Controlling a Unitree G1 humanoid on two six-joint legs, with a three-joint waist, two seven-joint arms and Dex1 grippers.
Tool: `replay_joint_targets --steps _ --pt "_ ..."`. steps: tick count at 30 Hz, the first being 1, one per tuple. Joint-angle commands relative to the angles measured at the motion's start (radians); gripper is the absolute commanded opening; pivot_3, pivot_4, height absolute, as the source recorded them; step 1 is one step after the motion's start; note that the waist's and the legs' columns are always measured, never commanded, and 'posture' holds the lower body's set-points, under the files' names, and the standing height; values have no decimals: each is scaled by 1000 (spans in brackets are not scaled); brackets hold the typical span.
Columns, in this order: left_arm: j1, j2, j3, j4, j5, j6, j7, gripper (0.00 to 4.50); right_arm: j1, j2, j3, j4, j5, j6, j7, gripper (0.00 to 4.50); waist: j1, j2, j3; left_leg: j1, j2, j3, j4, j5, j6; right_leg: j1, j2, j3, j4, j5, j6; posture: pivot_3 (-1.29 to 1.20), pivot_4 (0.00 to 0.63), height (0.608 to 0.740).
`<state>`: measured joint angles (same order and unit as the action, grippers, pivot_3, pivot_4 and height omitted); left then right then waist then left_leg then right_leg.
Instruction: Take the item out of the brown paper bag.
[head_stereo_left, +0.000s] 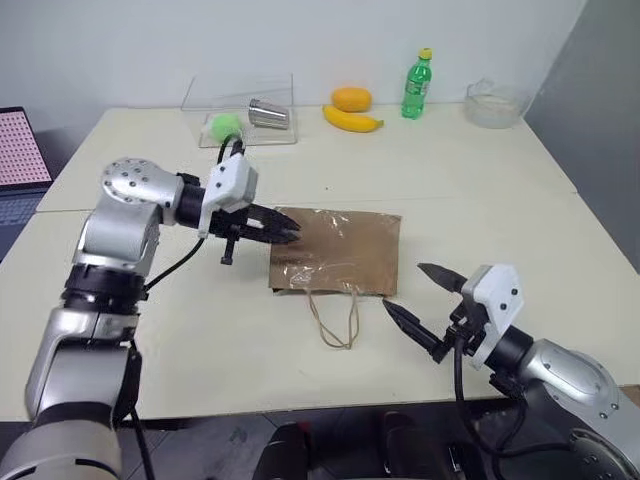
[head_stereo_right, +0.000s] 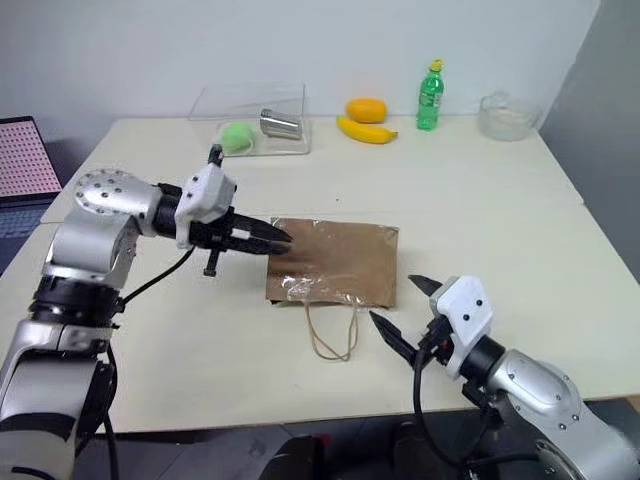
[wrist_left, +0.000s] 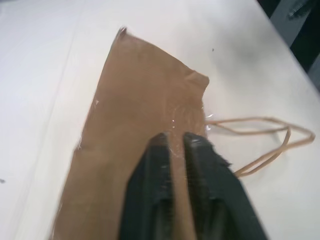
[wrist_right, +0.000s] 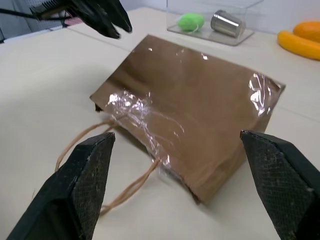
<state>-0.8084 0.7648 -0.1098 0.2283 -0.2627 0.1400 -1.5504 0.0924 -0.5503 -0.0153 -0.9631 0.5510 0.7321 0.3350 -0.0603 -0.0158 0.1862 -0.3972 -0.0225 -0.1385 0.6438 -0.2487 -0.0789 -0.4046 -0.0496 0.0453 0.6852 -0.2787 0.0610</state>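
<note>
Centrally on the pale table (head_stereo_left: 470, 180) lies the brown paper bag (head_stereo_left: 340, 250), flat on its side, its long axis running roughly across the robot's front and its mouth, with the thin looped cord handles (head_stereo_left: 335, 318), turned toward the robot's body. The item itself cannot be seen; by judgement it is inside the bag, though the flattened paper shows no clear bulge. The left gripper (head_stereo_left: 290, 232) hovers just over the bag's far left corner, pointing rightward along the bag, its two black fingers nearly together with a narrow slit between them and nothing in their grasp. The right gripper (head_stereo_left: 420, 295) waits just beside the bag's near right corner, fingers spread wide and empty, aimed toward the mouth edge. The right gripper is therefore the nearer to the opening, but the coming move probably turns on reaching that near edge from the left. The bag is crumpled tan kraft paper patched with glossy, wrinkled clear tape; its handles are limp and stringy. Well apart, at the far edge, stand a banana (head_stereo_left: 352, 119), an orange fruit (head_stereo_left: 351, 98) and a green bottle (head_stereo_left: 417, 85).
</note>
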Motion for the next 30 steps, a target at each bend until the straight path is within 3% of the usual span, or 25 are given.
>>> replay_joint_targets --steps 1,3,9,21,28,30 --pt "119 31 33 -149 -41 -79 -21 1876 5 -9 13 -75 14 -29 21 4236 0 0 0 0 0 0 0 0 0 0 0 0 0 0 0 0 150 740" --pt "202 49 29 -200 -46 -119 -48 2465 11 -12 24 -73 16 -28 29 4236 -1 0 0 0 0 0 1 0 0 0 0 0 1 0 0 0 150 740" --pt "290 -1 -7 -198 -5 -238 2 2465 17 -26 40 -77 27 -11 33 4236 10 -1 -1 0 0 0 1 0 0 1 0 0 0 0 0 0 150 740" --pt "219 -161 -115 37 131 -557 92 2465 61 -88 75 -84 64 -25 0 4236 12 -2 -1 0 0 0 1 0 0 2 1 -1 -2 0 0 0 150 740" --pt "197 -233 -151 66 135 -585 121 2465 91 -150 121 -84 88 -56 -29 4236 11 -2 -2 0 0 -1 1 0 0 2 1 -1 -3 0 0 0 150 740" --pt "197 -235 -151 60 128 -575 122 2073 109 -174 136 -84 98 -66 -35 4236 10 -2 -2 0 0 -1 1 0 0 2 1 -1 -2 0 0 0 150 740"
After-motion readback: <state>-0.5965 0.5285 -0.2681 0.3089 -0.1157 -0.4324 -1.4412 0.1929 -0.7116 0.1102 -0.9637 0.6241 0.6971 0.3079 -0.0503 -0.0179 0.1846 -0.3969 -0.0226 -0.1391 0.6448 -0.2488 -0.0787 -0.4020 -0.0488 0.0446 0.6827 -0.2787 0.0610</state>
